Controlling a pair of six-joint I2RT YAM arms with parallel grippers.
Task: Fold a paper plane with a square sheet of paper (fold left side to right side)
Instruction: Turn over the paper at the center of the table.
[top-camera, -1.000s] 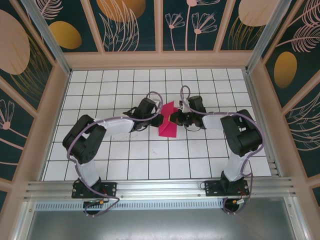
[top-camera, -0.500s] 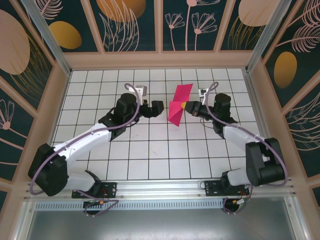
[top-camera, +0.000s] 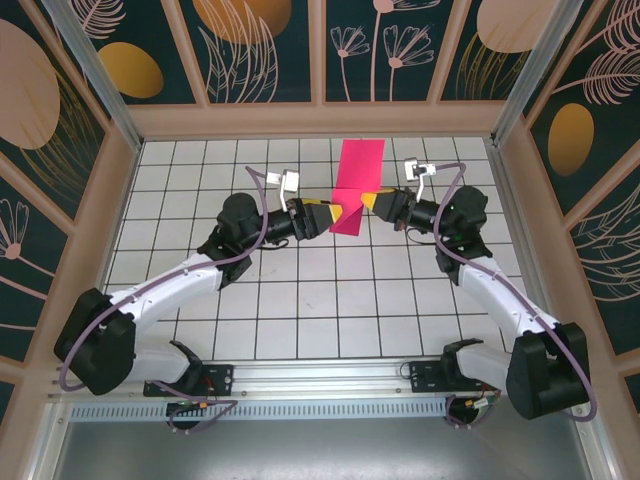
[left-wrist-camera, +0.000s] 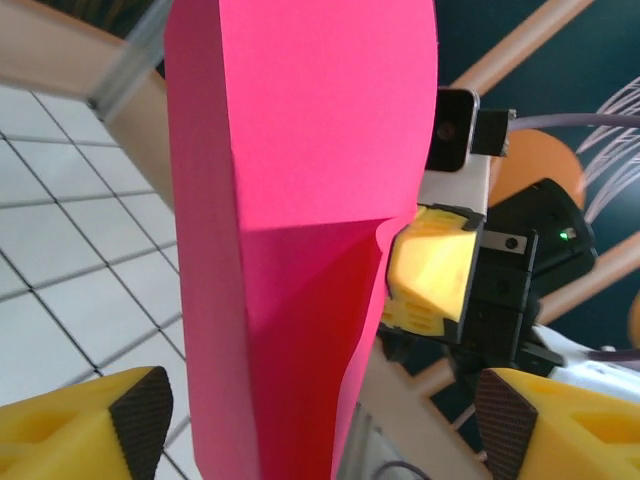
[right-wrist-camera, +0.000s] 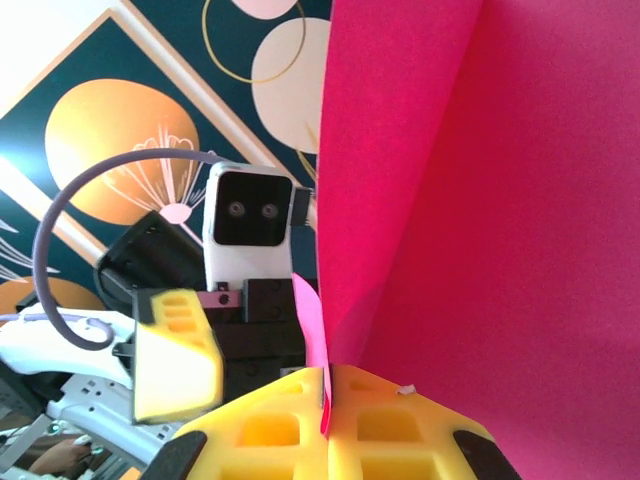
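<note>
Right gripper (right-wrist-camera: 328, 400) was clamped shut on the paper (right-wrist-camera: 450, 200) (a creased pink sheet). Left gripper (left-wrist-camera: 320, 415) stood wide open, the paper between its fingers.

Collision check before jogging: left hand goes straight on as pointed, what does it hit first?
Left hand meets the pink paper first, standing between its open fingers; the right hand pinching it sits behind, depth unclear.

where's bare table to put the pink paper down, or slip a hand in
Widest bare stretch of the white grid-tiled table: the near tiles between the left arm and the right arm. Also the far-left corner tiles by the wooden wall. Crowded at far centre, where the left gripper and right gripper meet at the raised magenta-pink sheet of paper.
</note>
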